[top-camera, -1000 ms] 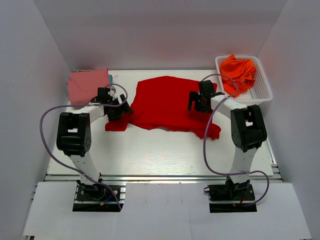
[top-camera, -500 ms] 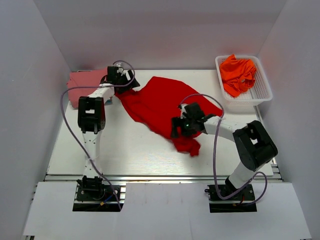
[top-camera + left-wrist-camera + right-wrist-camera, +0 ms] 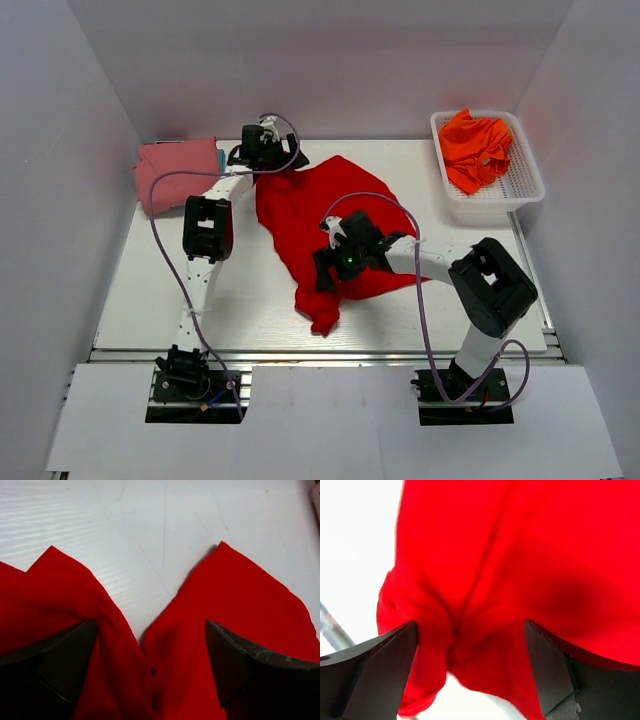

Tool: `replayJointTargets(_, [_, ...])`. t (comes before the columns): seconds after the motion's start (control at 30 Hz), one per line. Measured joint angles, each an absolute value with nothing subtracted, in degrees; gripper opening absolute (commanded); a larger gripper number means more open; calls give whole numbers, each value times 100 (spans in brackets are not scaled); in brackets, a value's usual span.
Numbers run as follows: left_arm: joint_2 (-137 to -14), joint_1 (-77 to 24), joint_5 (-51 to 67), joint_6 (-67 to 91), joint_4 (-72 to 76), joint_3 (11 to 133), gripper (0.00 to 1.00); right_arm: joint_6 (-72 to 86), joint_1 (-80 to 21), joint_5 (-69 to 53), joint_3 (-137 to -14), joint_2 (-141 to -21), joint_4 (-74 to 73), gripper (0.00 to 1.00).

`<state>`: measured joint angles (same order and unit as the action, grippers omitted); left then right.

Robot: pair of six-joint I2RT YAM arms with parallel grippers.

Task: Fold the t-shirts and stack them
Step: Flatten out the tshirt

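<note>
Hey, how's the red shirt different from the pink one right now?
The red t-shirt is rumpled and unfolded in the middle, between the open fingers of the left gripper and right gripper; the pink t-shirt sits folded at the far left corner, untouched. Red spreads wider than pink. Both are on the table, outside the basket.

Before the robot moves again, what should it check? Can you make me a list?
1. Left gripper has hold of the red t-shirt: not ok, cloth is bunched between its open fingers.
2. Right gripper has hold of it too: not ok, same look.
3. Red t-shirt lies flat: not ok, it is twisted and bunched between the two grippers.
4. Pink t-shirt sits folded at the far left: ok.
5. Orange t-shirts are out of the way in the basket: ok.
6. Where the red sleeves are: cannot tell.
</note>
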<state>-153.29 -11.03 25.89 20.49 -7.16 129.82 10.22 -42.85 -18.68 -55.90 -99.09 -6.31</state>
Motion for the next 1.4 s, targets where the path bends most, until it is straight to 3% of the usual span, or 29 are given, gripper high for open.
replayJointTargets(0.2, [-14606,-1184,2477,1653,-1138,12162,100,1396,-4034,-711,-5758,-9625,-709,90])
replayJointTargets(0.57, [-11386,-1188,1385,1313,-1846,10193,100,1955,-3229,213,-5885,-9159,-755,90])
replayJointTargets(0.83, [-8746,-1184,1214,1837,-1317,5841,100,2305,-2665,642,-5496,-8919,-1017,90])
replayJointTargets(0.9, [-8525,-1184,1391,1942,-1282,5072,100,2357,-2543,666,-5371,-8914,-1105,90])
replayJointTargets(1.0, [-8344,-1232,1588,2064,-1197,4283,88,2383,-2405,644,-5266,-8914,-1232,90])
replayJointTargets(1.07, [-8235,-1339,1610,2108,-1122,3997,86,2383,-2349,596,-5262,-8914,-1288,90])
replayJointTargets(1.27, [-8418,-1734,1540,2158,-825,3990,78,2381,-2283,427,-5262,-8914,-1304,90])
replayJointTargets(1.4, [-8923,-1946,1334,2222,-725,4257,66,2383,-2283,364,-5262,-8914,-1297,90])
